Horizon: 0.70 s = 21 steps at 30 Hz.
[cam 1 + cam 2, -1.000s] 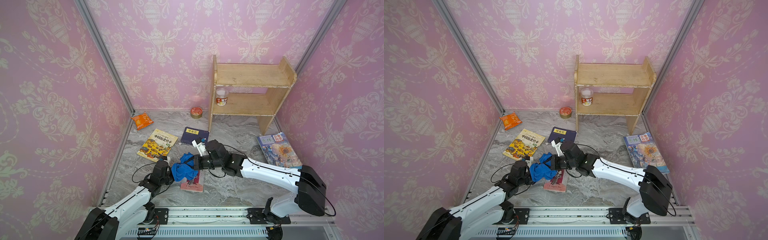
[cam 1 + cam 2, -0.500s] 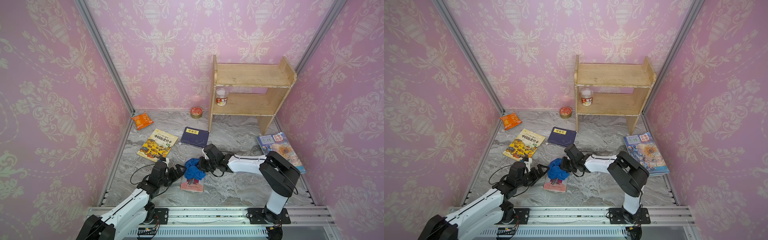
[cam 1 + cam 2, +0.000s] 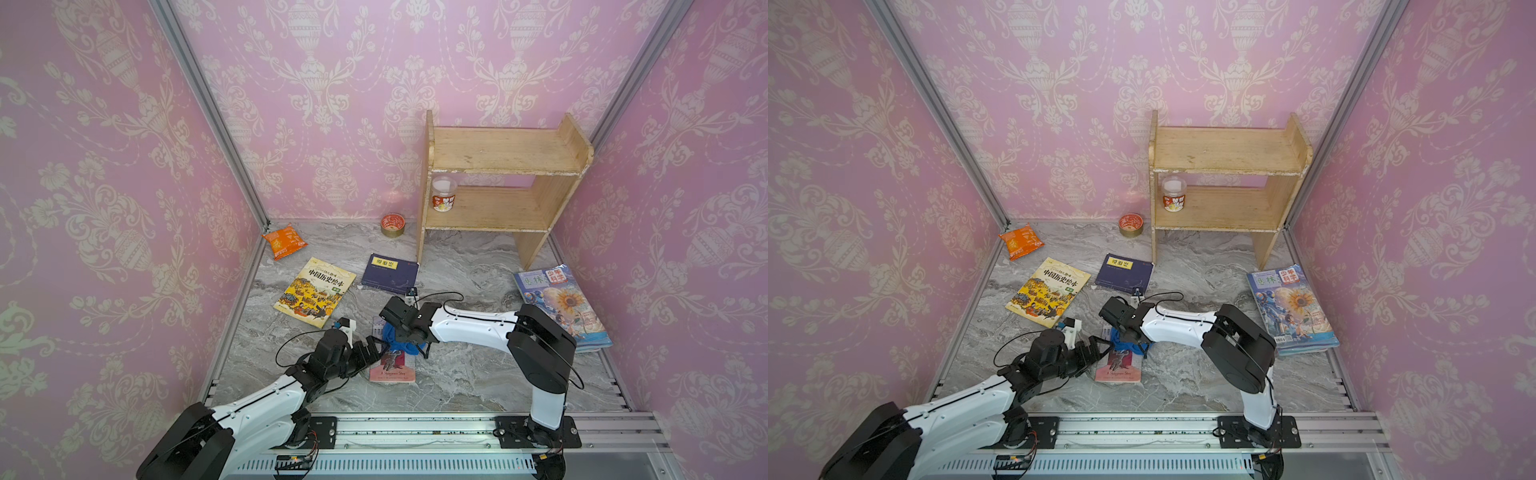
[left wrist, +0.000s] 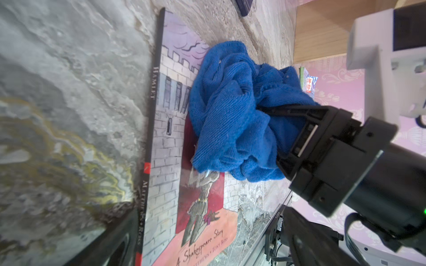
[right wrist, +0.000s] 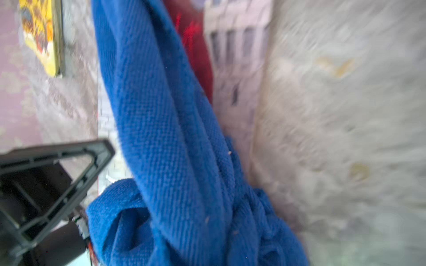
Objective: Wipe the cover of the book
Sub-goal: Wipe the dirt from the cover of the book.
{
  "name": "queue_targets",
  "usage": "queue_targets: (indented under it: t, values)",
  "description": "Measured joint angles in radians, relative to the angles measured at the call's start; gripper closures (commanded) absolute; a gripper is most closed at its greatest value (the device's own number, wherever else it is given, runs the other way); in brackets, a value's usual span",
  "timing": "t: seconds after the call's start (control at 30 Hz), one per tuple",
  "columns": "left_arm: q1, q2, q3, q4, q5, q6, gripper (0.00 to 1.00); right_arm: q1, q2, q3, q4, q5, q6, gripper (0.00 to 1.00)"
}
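The right gripper [image 3: 409, 334] is reaching in from the 3 o'clock side of the marble table [image 3: 457, 374], and its jaws are clamping tight on a bunched blue cloth [image 3: 390, 333]. In the left wrist view its black fingers [image 4: 285, 110] are sinking deep into the towelling. The cloth is pressing down on the book [image 3: 392, 368], the Hamlet paperback, which is lying flat and cover-up at about 6 o'clock on the table, near the front rail. The cloth is covering the 12 o'clock half of the cover and spilling a little over the book's 3 o'clock edge onto the marble. The red-and-pink lower half with the title line is showing bare.

At the book's 9 o'clock, the left gripper [image 3: 374, 349] is sitting low with its jaws spread wide and nothing between them, just beside the spine. Whether it is touching the book, I cannot tell.

Further back, a yellow picture book [image 3: 316, 293] is lying at 10 o'clock and a dark blue book [image 3: 390, 272] at 12. A stack of magazines [image 3: 561, 303] is lying at 3 o'clock, in front of the wooden shelf [image 3: 498, 158].
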Motion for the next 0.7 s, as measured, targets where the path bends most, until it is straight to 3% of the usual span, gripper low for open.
queue_targets:
  t: [0.33,0.47,0.7]
  values:
    - [-0.011,0.03,0.0,0.061,-0.01,-0.021,0.04,0.039,-0.008,-0.047,0.125,-0.043,0.004,1.0]
    - [-0.011,0.003,0.0,0.06,-0.012,-0.027,0.32,0.019,-0.046,-0.121,0.212,-0.076,0.031,1.0]
    - [-0.011,-0.015,0.0,0.067,-0.006,-0.023,0.6,-0.048,-0.104,-0.224,0.353,-0.214,0.079,1.0]
